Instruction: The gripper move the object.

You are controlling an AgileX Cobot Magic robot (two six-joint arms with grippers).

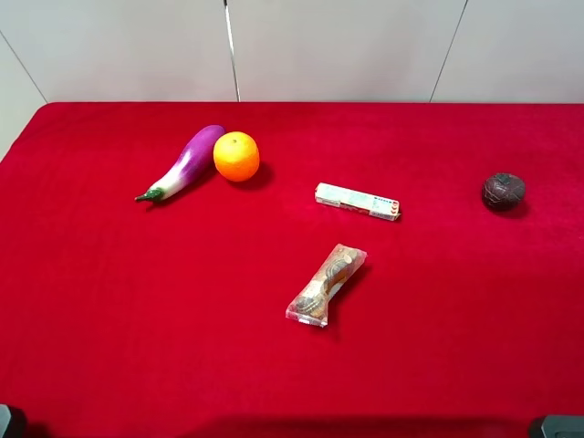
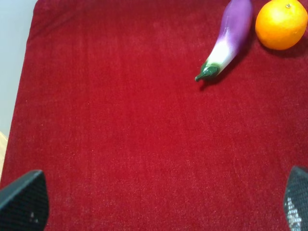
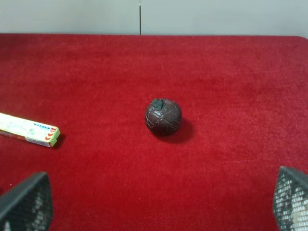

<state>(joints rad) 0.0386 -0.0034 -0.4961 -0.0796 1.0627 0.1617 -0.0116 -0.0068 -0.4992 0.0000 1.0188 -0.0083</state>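
The orange (image 1: 236, 156) is round and bright, and rests on the red table at the back left, touching the purple eggplant (image 1: 187, 162). In the left wrist view the orange (image 2: 281, 24) and the eggplant (image 2: 227, 41) lie far ahead of my left gripper (image 2: 159, 207), which is open and empty, with only its two dark fingertips (image 2: 24, 202) showing. My right gripper (image 3: 159, 204) is open and empty too, and faces the dark brown ball (image 3: 163, 116). In the exterior high view only small dark parts of the arms show at the bottom corners.
A long white box (image 1: 357, 202) lies mid-table and a clear snack packet (image 1: 326, 285) lies in front of it. The dark brown ball (image 1: 504, 191) sits at the right. The box end shows in the right wrist view (image 3: 29, 130). A grey wall stands behind the red table (image 1: 109, 319).
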